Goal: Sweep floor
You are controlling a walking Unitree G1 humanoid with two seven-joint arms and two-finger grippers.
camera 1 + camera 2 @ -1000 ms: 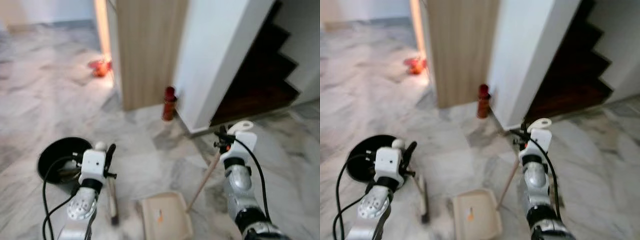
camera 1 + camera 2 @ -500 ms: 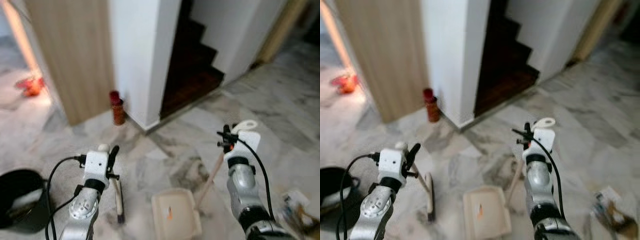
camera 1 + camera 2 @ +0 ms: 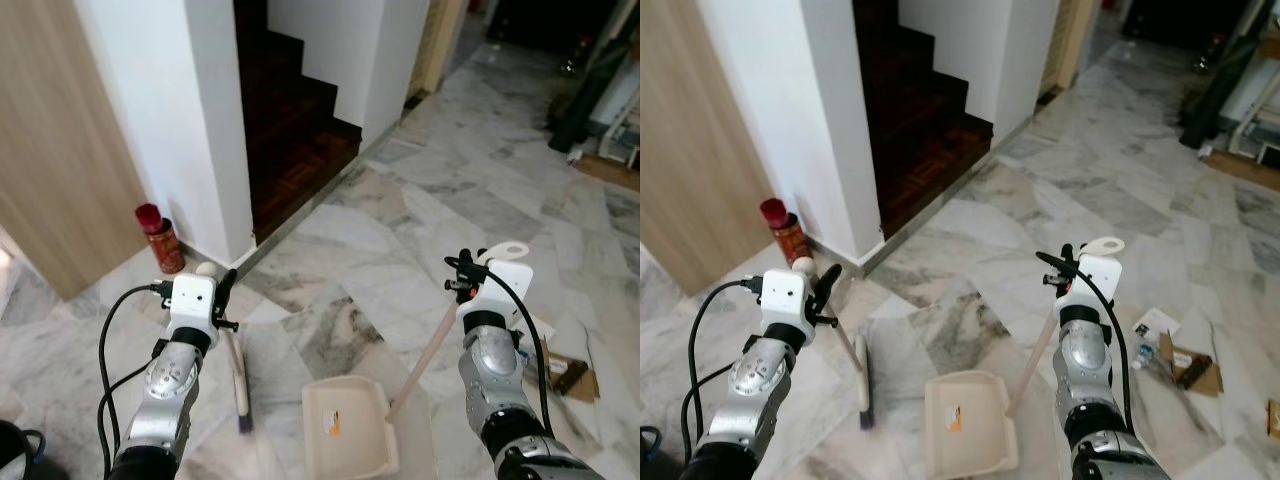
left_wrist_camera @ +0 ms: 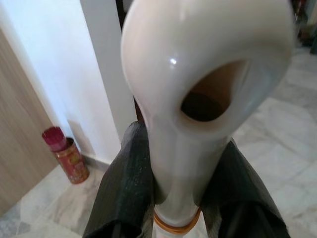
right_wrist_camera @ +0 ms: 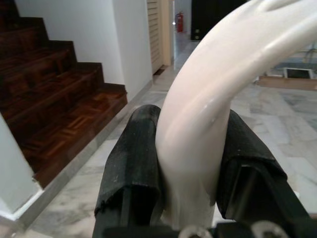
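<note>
The left claw (image 4: pixel 176 198) was shut tight on the top of the broom handle (image 4: pixel 198 99). The broom head (image 3: pixel 866 385) rested on the marble floor (image 3: pixel 400 210), just beside the dustpan (image 3: pixel 968 420). The right claw (image 5: pixel 190 168) squeezed the dustpan handle (image 5: pixel 208 99), holding the pan flat on the floor. It looked like the robot was carrying its tools to find dirt. Some trash (image 3: pixel 1175 358) lay to its right, so next it should head there and sweep it in.
</note>
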